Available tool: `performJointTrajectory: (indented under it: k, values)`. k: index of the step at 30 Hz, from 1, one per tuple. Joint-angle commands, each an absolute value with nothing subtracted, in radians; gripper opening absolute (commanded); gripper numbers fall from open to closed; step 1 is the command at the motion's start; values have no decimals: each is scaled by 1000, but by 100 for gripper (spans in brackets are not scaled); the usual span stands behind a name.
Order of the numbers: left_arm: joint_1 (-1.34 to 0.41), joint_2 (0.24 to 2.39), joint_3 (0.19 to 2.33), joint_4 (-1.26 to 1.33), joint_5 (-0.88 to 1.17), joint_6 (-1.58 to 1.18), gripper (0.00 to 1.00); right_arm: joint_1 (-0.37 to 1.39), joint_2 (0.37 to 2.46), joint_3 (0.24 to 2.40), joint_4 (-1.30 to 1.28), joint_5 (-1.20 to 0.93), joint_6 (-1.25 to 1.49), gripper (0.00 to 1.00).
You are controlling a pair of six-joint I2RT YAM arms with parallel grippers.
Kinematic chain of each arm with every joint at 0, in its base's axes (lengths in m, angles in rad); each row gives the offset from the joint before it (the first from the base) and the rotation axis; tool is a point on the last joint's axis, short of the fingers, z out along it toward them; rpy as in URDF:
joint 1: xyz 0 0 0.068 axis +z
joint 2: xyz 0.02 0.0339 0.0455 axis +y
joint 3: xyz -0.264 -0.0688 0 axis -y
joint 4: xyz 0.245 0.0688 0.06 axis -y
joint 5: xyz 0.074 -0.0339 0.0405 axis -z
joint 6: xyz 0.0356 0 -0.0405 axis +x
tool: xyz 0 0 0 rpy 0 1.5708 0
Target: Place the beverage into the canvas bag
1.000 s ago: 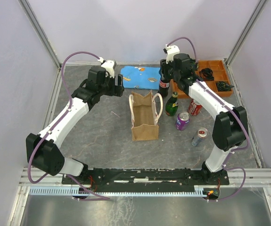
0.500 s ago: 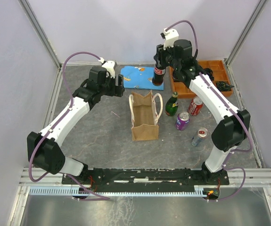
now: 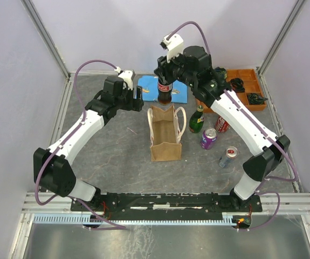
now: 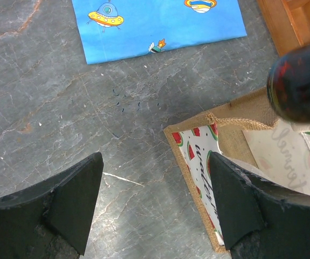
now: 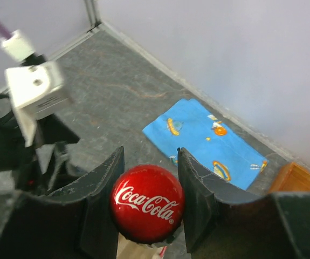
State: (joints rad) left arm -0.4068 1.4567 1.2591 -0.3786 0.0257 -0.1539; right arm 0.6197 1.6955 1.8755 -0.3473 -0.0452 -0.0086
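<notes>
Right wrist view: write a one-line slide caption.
Right hand clamps a red-capped Coca-Cola bottle; blue patterned cloth lies beyond.

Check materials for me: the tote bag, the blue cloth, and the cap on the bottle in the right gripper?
The canvas bag looks like coarse woven tan fibre, jute-like and matte; the open weave and stitched rim show. The blue cloth looks like thin printed fabric, matte and lying flat. The cap of the bottle is smooth red with white script and a slight sheen: plastic or painted metal, can't tell.
</notes>
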Motion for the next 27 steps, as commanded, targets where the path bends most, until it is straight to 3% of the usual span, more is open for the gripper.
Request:
performJointTrajectory:
  k: [1, 27]
  values:
    - [-402, 1459, 1287, -327, 35, -198, 85, 675, 1583, 1959, -259, -28, -60, 0]
    - [-403, 1464, 1259, -337, 76, -219, 84, 764, 1510, 1650, -165, 79, -5, 0]
